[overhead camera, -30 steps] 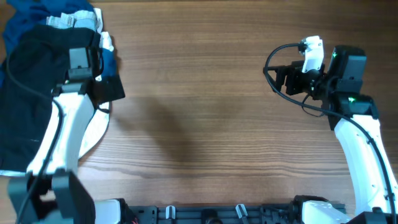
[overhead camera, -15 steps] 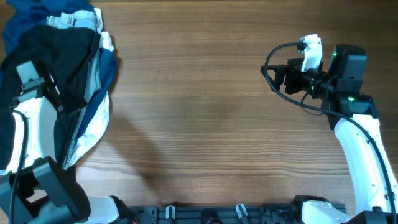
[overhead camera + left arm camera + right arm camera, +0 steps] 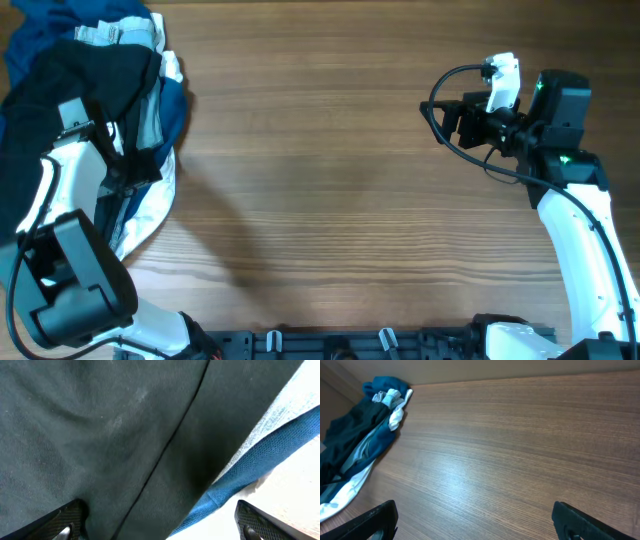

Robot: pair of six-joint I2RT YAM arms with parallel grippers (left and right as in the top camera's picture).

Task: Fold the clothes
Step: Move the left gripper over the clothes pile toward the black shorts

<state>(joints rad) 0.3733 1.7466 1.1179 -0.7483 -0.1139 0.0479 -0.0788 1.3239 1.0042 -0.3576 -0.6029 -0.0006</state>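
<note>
Over the last second my left arm swung out across the clothes pile and came back in. My left end effector (image 3: 159,512) now hung low over the black shorts (image 3: 95,80). Its fingers were spread wide with nothing between them. The wrist view was filled with black cloth and a seam running through it, so I was very close, but I could not tell whether I was touching it.

The shorts themselves had hardly shifted. They lay crumpled at the far left edge of the desk (image 3: 330,200), draped over a blue mesh garment (image 3: 260,455) and a pale garment (image 3: 148,205), with a dark blue garment (image 3: 30,30) bunched behind them.

My right end effector (image 3: 477,522) had barely moved. It was held above the bare right side of the desk, well apart from the pile, fingers wide and empty.

I judged that the fold had not begun. The swing had only lined me up for a grasp, and the shorts had yet to be pinched, pulled free of the other clothes and spread flat on the open wood.
</note>
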